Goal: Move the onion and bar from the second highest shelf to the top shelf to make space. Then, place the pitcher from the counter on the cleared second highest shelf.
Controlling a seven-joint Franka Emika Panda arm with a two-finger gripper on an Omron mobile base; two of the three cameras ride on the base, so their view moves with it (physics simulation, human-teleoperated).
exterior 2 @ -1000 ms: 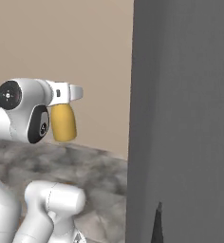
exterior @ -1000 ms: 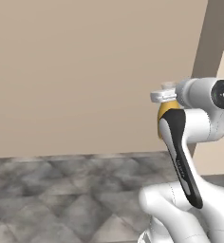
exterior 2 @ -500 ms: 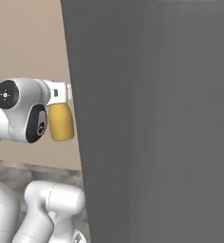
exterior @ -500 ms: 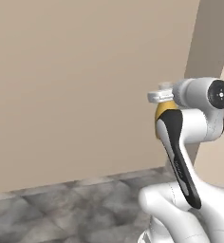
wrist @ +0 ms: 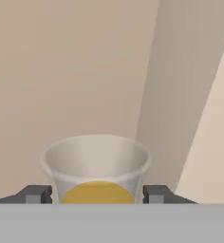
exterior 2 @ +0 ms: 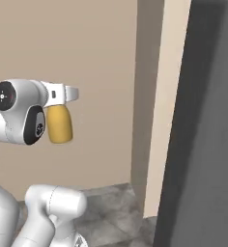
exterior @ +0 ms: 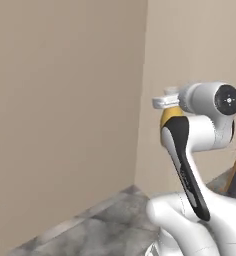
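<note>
Here a beige wall (exterior: 65,100) is seen meeting a second, lighter wall at a vertical corner, with a grey marbled floor (exterior: 105,220) below it in both base views. At the right of the right base view a tall dark grey panel (exterior 2: 203,144) is seen, standing upright. The pitcher (exterior 2: 60,124) is held up in the air by the gripper (wrist: 97,194), well above the floor and apart from the walls. In the right base view its mustard-yellow rounded body is seen hanging below the white hand, beside the arm's dark joint. In the left base view just a strip of yellow (exterior: 168,116) is shown behind the dark-striped arm link. In the hand view the pale neck and rim are seen as a wide cup shape with the yellow body below, and the two dark fingertips (wrist: 35,193) are closed against its sides, one on each side.
</note>
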